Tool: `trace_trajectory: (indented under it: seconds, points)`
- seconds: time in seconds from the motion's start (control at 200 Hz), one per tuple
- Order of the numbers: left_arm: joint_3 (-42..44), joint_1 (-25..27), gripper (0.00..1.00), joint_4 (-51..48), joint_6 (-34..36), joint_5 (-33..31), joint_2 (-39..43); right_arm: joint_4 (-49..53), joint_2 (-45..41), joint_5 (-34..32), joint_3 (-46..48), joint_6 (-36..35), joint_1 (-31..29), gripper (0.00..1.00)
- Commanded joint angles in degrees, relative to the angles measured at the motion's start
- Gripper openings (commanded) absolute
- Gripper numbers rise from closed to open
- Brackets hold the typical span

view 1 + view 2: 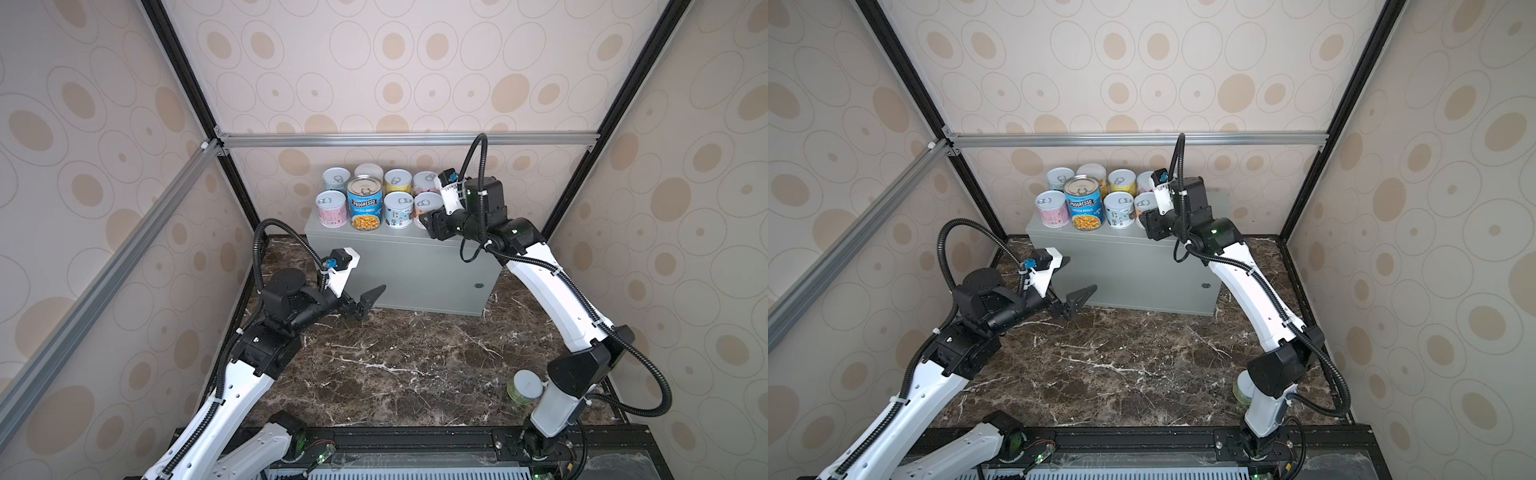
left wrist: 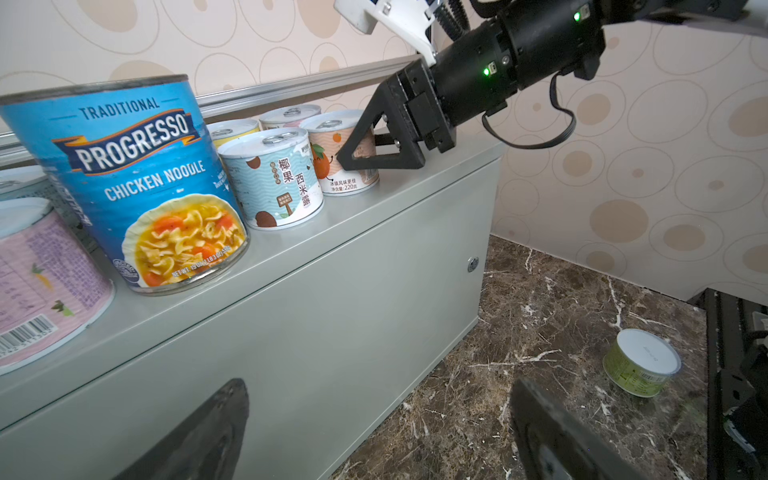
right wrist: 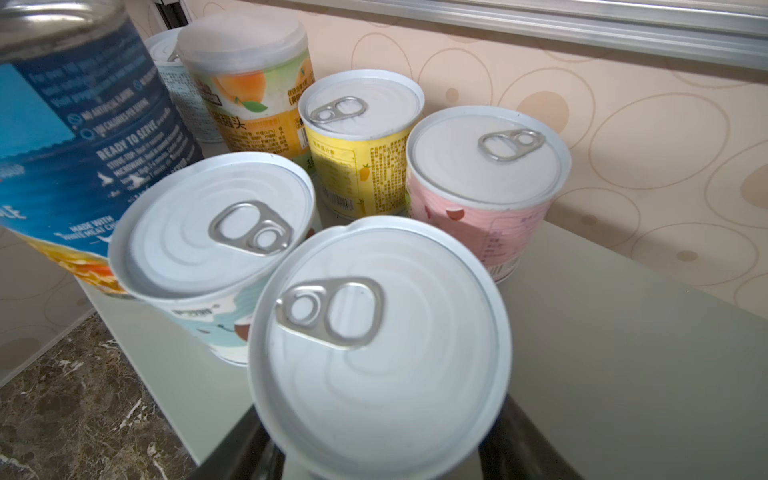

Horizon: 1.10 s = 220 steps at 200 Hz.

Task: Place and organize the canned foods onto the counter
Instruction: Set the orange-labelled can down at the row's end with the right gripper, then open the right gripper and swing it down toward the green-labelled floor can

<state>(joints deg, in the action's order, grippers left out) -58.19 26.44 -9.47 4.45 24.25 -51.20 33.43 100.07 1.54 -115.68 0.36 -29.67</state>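
**Canned foods on the grey counter.** Eight canned foods (image 1: 398, 210) stand in two rows of four on top of the counter (image 1: 399, 266), toward its left end. The right end effector (image 1: 424, 219) is closed on the orange-label can (image 2: 322, 137) at the right end of the near row, one finger on each side. The blue Progresso can (image 1: 365, 203) stands second from the left in that row. The left end effector (image 1: 370, 303), jaws wide apart and empty, hovers low before the counter's front left. A green can (image 1: 523, 388) sits on the marble surface (image 1: 395, 365), near right, well apart from both end effectors.
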Motion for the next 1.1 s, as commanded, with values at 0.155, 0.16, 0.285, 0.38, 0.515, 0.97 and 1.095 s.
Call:
trace_trajectory:
  seconds: [0.155, 0.16, 0.285, 0.38, 0.515, 0.97, 1.095]
  points:
    - [-1.5, 0.4, 0.98, 0.1, 1.6, 0.4, 0.8, 1.2, -1.9, -0.7, 1.7, -0.6, -0.5, 0.65]
    - [-1.5, 0.4, 0.98, 0.0, 1.6, 0.4, 0.8, 1.2, -1.9, -0.8, 1.7, -0.6, -0.5, 0.65]
    - [-1.7, 0.4, 0.98, 0.0, 1.7, 0.4, 0.8, 0.8, -2.4, -1.5, 2.5, -0.7, -0.5, 0.65]
    - [-1.6, 0.4, 0.98, 0.0, 1.6, 0.4, 0.7, 0.5, -2.8, -1.5, 3.1, -0.8, -0.5, 0.65]
    - [-1.7, 0.4, 0.98, 0.1, 1.6, 0.5, 0.6, 0.5, -3.0, -1.5, 3.3, -0.9, -0.5, 0.65]
    - [-1.9, 0.4, 0.98, 0.0, 1.6, 0.6, 0.2, 0.0, -3.8, -1.3, 4.2, -1.3, -0.5, 0.69]
    - [-2.0, 0.4, 0.98, 0.0, 1.7, 0.6, 0.1, -0.3, -4.3, -0.8, 4.2, -1.7, -0.5, 0.81]
